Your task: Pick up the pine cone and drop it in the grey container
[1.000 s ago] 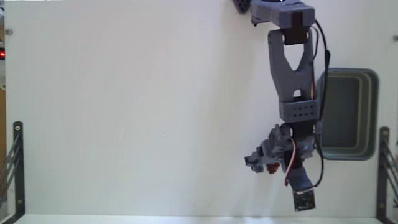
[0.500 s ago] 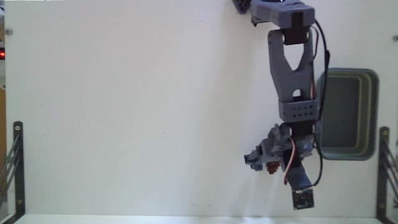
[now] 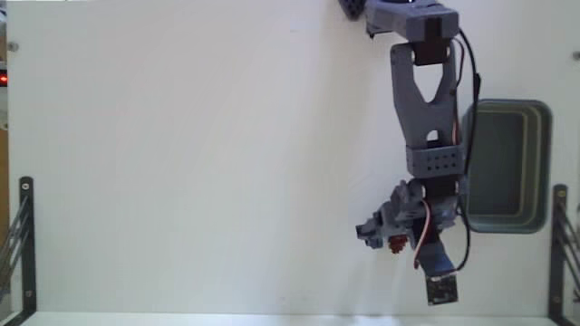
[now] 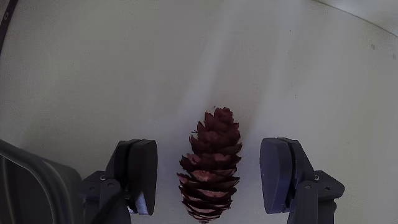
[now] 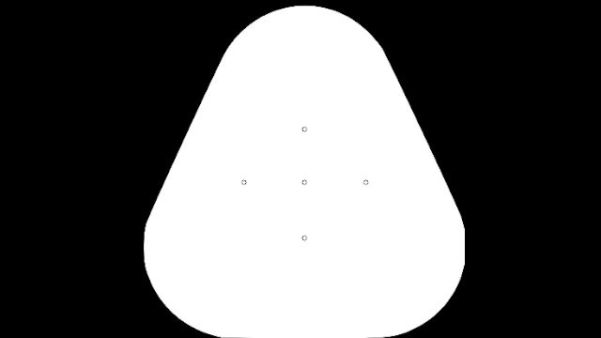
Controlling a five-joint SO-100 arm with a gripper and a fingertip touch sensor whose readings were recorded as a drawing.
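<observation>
The pine cone [image 4: 210, 165] lies on the smooth white bench [image 4: 124, 68], a reddish-brown oval with overlapping, pale-edged scales that give it a rough, bumpy surface. In the wrist view it points away from the camera and sits between the two jaws, touching neither. At the far left of that view a dark curved edge crosses the lower corner. Next comes the left finger [image 4: 138, 175], a flat grey plastic pad with rounded corners; then the cone; then the right finger [image 4: 281, 174], of the same shape. The jaws stand wide, with bare bench showing on both sides of the cone. In the fixed view the grey arm [image 3: 426, 109] reaches down the picture, and to its right rests the grey container [image 3: 504, 167], a blue-grey rounded rectangular tub with a thick rim.
</observation>
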